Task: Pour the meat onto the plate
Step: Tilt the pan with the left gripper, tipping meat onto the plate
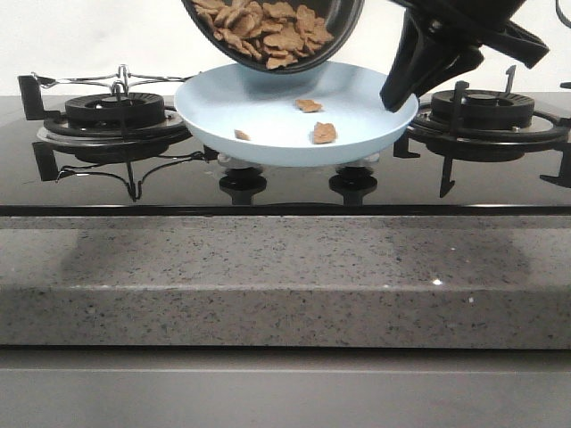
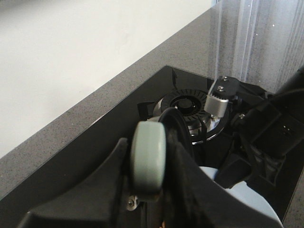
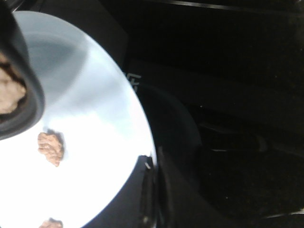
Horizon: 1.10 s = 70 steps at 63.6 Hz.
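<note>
Tilted above the hob: a black frying pan (image 1: 277,36), its open side tipped toward the camera and down over the plate (image 1: 375,120), most of the meat (image 1: 263,27) heaped against the lower lip. Three pieces already down on the pale blue plate: one near the middle (image 1: 309,105), one further forward and to the right (image 1: 325,133), a small one at front left (image 1: 242,135). Seen from the right wrist, one of those pieces (image 3: 51,147) on the plate (image 3: 95,123) just beside the pan rim (image 3: 26,85), more meat (image 3: 9,92) inside the pan.

Plate raised off the black glass hob (image 1: 285,183), sitting between the left burner (image 1: 114,111) and the right burner (image 1: 482,111). Right gripper (image 1: 406,80) pinching the plate's right rim, closed on its edge in the right wrist view (image 3: 149,190). Left gripper (image 2: 156,190) clamped on a grey handle (image 2: 148,161), seen end-on in the left wrist view, with a burner (image 2: 183,105) and a sliver of plate (image 2: 247,204) beyond it. Speckled grey stone counter (image 1: 285,285) across the foreground.
</note>
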Each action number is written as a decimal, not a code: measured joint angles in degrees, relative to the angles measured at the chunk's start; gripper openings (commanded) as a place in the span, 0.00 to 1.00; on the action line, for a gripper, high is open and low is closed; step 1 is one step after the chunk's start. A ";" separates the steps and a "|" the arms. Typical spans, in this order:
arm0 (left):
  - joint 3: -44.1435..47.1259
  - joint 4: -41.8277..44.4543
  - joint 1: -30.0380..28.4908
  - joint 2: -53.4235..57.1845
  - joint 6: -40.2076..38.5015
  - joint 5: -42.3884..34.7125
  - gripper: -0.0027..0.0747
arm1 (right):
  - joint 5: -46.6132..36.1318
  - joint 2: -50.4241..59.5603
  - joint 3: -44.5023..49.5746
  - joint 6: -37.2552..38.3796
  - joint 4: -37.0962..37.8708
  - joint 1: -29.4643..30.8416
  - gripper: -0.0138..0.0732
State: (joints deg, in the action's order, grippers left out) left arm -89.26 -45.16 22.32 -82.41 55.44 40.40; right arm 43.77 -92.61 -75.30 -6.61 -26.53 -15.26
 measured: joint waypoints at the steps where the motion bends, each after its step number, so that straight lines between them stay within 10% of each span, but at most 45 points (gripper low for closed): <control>1: 0.00 0.48 0.32 0.01 0.00 0.01 0.02 | 0.00 0.00 0.00 0.00 0.00 0.00 0.13; 70: 0.00 20.06 9.85 3.74 0.00 -3.65 0.02 | 0.00 0.00 0.00 0.00 0.00 0.00 0.13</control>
State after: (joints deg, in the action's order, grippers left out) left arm -89.26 -25.10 32.16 -78.68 55.44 36.75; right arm 43.77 -92.61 -75.30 -6.61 -26.53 -15.26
